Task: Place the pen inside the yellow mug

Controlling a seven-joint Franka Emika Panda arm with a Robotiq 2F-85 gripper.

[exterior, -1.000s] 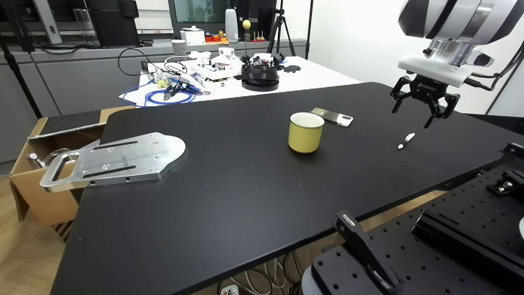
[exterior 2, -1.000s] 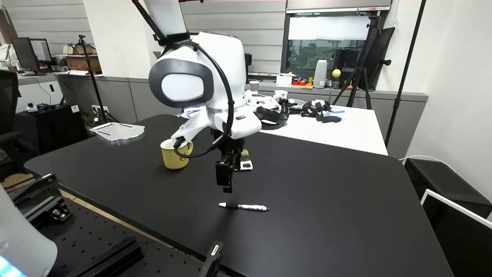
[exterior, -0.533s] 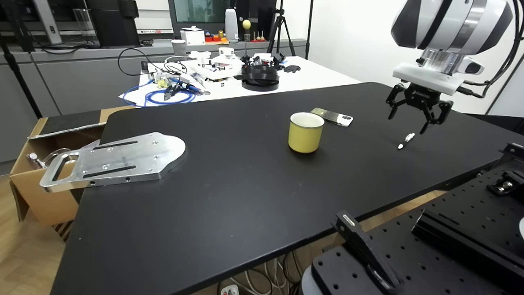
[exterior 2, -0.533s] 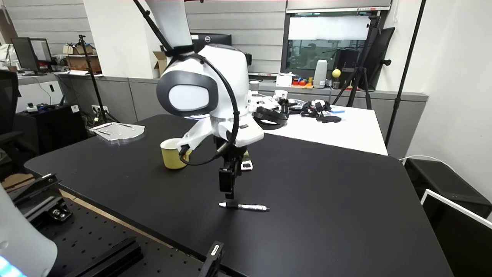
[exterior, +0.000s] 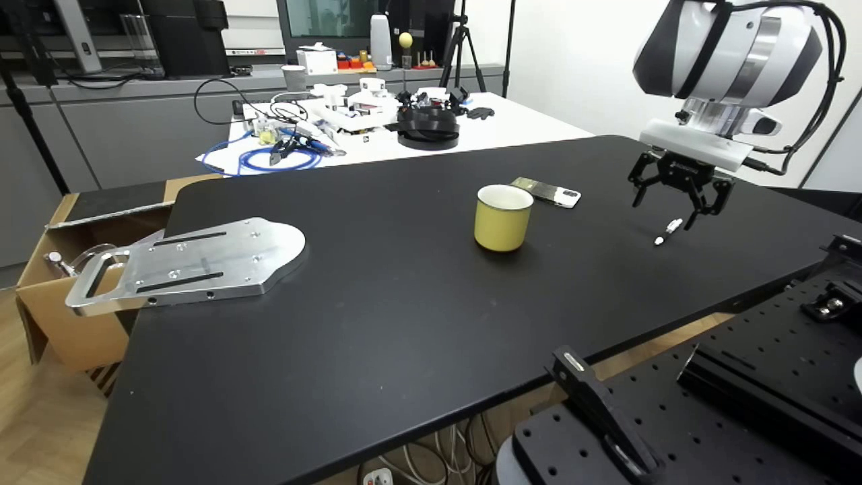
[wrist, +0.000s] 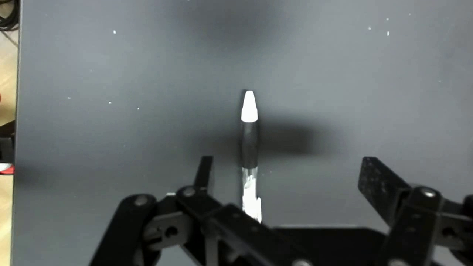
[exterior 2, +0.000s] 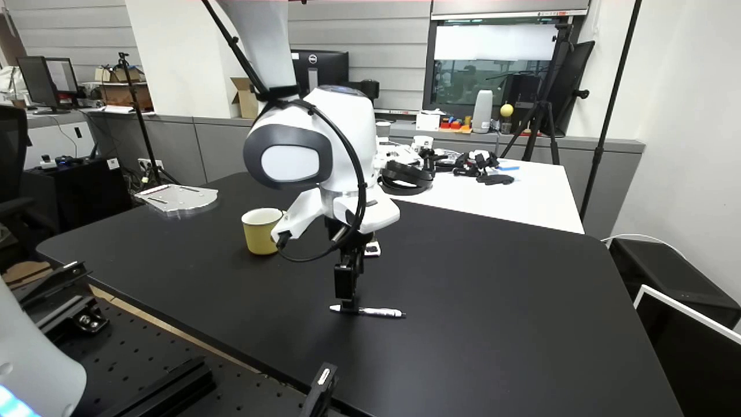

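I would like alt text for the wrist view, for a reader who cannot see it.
A pen with a white tip and black grip lies on a dark table, seen between the spread fingers of a gripper at the bottom of the picture. The gripper covers the pen's lower end; pale floor shows past the table edge at left.

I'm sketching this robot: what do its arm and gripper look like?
The rounded, smooth white arm has dark grey panels and a shiny silvery band. Black, rubbery-looking cabling runs along it to a flat, white, plastic-looking mount. The angular black gripper has two jointed fingers with silvery, round screw heads.
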